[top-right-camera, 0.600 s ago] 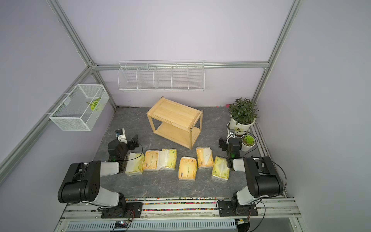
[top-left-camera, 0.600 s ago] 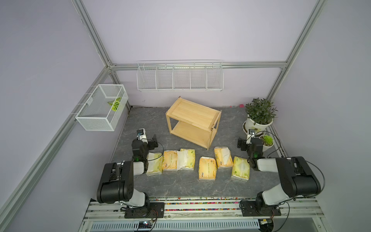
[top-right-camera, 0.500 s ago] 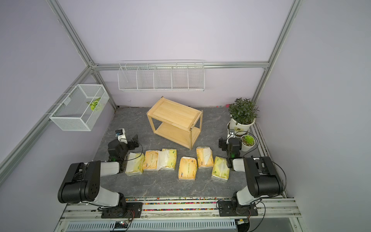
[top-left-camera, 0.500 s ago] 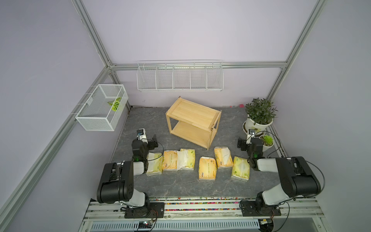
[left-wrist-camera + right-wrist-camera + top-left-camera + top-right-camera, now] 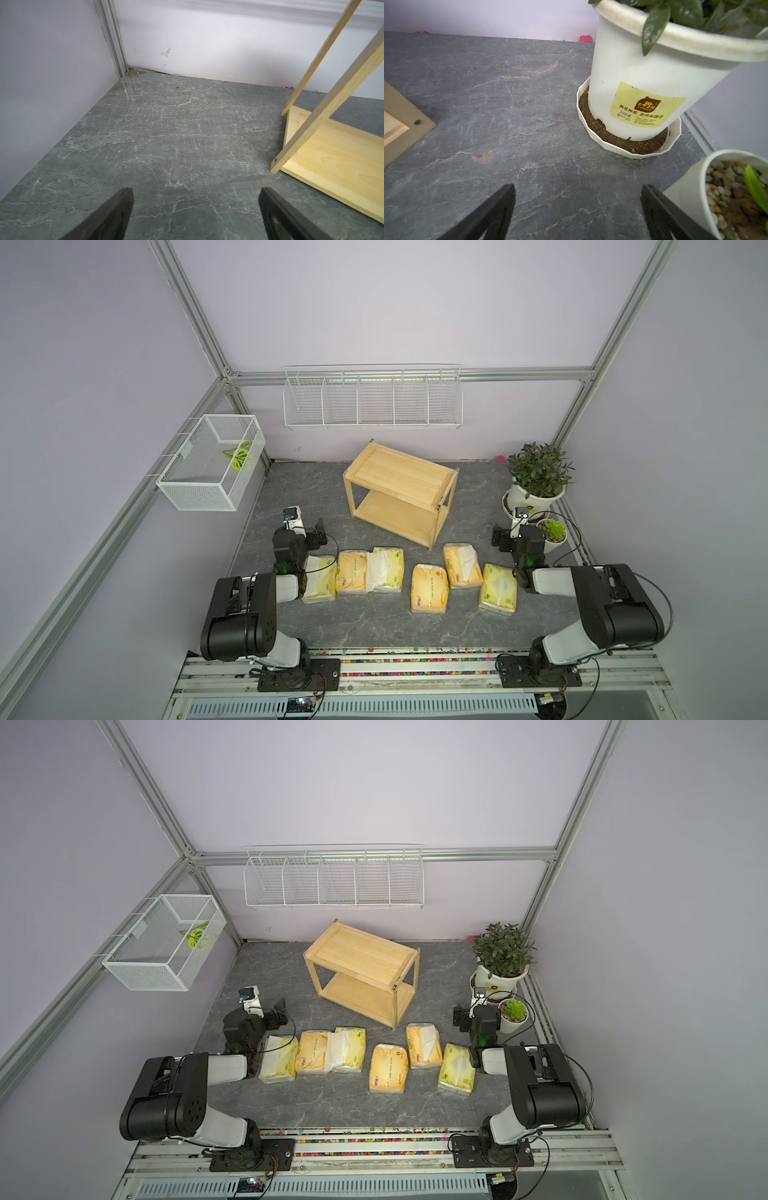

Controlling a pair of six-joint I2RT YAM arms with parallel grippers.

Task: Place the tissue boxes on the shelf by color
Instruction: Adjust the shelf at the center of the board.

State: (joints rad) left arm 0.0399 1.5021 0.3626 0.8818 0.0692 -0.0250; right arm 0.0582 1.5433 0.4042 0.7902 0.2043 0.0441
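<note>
Several tissue boxes lie in a row on the grey table in both top views. Three are orange-yellow (image 5: 352, 576) (image 5: 430, 588) (image 5: 461, 565) and three pale yellow-green (image 5: 320, 578) (image 5: 386, 574) (image 5: 498, 588). The wooden shelf (image 5: 401, 493) (image 5: 361, 969) stands empty behind them, its leg and lower board (image 5: 332, 158) showing in the left wrist view. My left gripper (image 5: 309, 531) (image 5: 195, 193) is open over bare table, just behind the row's left end. My right gripper (image 5: 513, 537) (image 5: 578, 190) is open over bare table behind the row's right end.
A large white potted plant (image 5: 538, 481) (image 5: 633, 83) on a saucer and a small succulent pot (image 5: 552, 533) (image 5: 695, 187) stand close to the right gripper. A white wire rack (image 5: 372, 400) hangs on the back wall, a mesh basket (image 5: 212, 464) on the left wall.
</note>
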